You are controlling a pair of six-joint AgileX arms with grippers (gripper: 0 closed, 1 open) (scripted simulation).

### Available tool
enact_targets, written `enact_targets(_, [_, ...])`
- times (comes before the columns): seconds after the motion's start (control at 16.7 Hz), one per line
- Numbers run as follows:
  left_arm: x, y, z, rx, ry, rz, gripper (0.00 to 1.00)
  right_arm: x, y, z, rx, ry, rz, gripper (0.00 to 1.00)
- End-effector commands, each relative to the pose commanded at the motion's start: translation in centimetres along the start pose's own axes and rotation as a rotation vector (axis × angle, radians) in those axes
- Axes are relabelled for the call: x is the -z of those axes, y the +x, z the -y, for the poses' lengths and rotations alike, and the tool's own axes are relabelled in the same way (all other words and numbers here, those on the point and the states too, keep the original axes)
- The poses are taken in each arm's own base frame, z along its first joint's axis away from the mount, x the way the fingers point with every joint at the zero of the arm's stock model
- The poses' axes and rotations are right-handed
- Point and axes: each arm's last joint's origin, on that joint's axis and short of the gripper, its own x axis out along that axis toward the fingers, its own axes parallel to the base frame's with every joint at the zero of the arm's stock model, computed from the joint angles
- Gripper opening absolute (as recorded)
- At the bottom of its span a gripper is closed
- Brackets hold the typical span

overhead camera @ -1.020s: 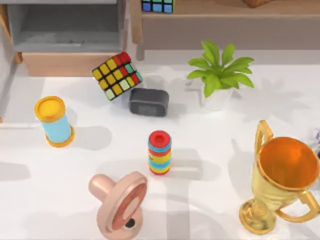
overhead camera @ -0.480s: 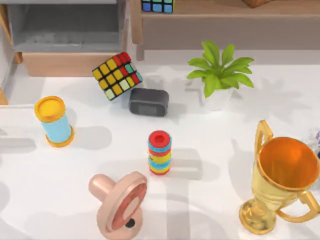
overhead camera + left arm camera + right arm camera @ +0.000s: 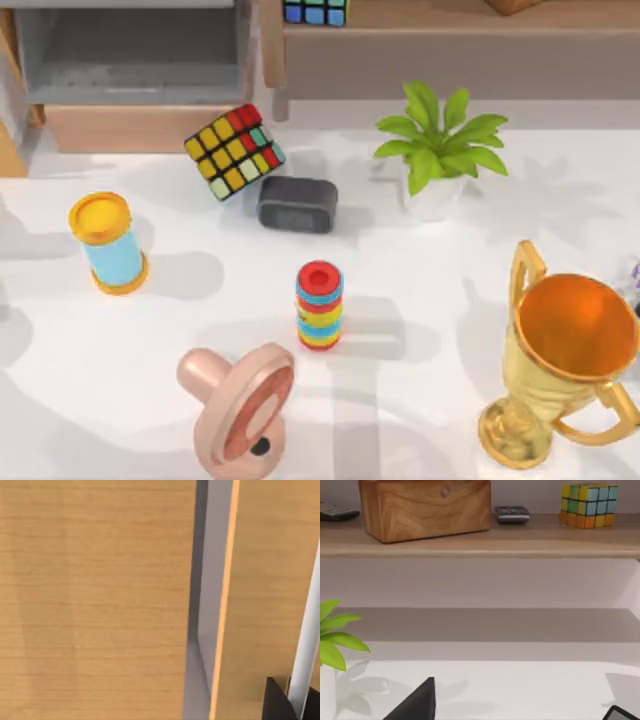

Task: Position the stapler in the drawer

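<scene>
White desk [image 3: 420, 300] runs across the top view, with a brown wooden shelf [image 3: 450, 30] along its far edge to the right and the drawer [image 3: 140, 128] at the far left corner. The drawer stands open: its grey inner walls face up and its light tan front panel is turned toward the desk.

Just in front of the drawer's right end a colour cube [image 3: 234, 151] sits tilted, and a small black clock [image 3: 297, 203] lies just beside it, nearer the middle. A potted green plant [image 3: 438, 140] stands to the right of those. At the left is a blue canister with a yellow lid [image 3: 108, 243]. A stack of coloured rings [image 3: 320, 305] stands upright near the middle, a pink fan stands at the near edge, and a gold trophy [image 3: 565, 350] stands at the near right.

I cannot tell where the stapler is.

From my left wrist I see light wooden panels close up with a grey gap between them. A dark piece of my left tool [image 3: 280, 705] sits at the corner, and I cannot tell whether that tool is wide or narrow.

My right tool [image 3: 517, 711] is spread wide and holds nothing, its two dark tips well apart above the white desk. It faces the shelf, where a wooden block [image 3: 425, 507], a dark remote [image 3: 512, 514] and a second colour cube [image 3: 588, 498] rest on the board.
</scene>
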Motion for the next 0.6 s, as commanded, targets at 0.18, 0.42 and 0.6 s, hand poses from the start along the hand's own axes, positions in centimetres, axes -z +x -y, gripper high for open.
enact_targets(0.18, [-0.3, 1.2, 0.3, 0.014, -0.007, 0.000, 0.00, 0.0, 0.0, 0.0, 0.000, 0.000, 0.000, 1.00])
enact_targets(0.42, [-0.1, 1.1, 0.4, 0.019, -0.010, -0.003, 0.00, 0.0, 0.0, 0.0, 0.000, 0.000, 0.000, 1.00])
enact_targets(0.6, [0.0, 2.8, 0.6, 0.023, -0.012, -0.002, 0.00, 0.0, 0.0, 0.0, 0.000, 0.000, 0.000, 1.00])
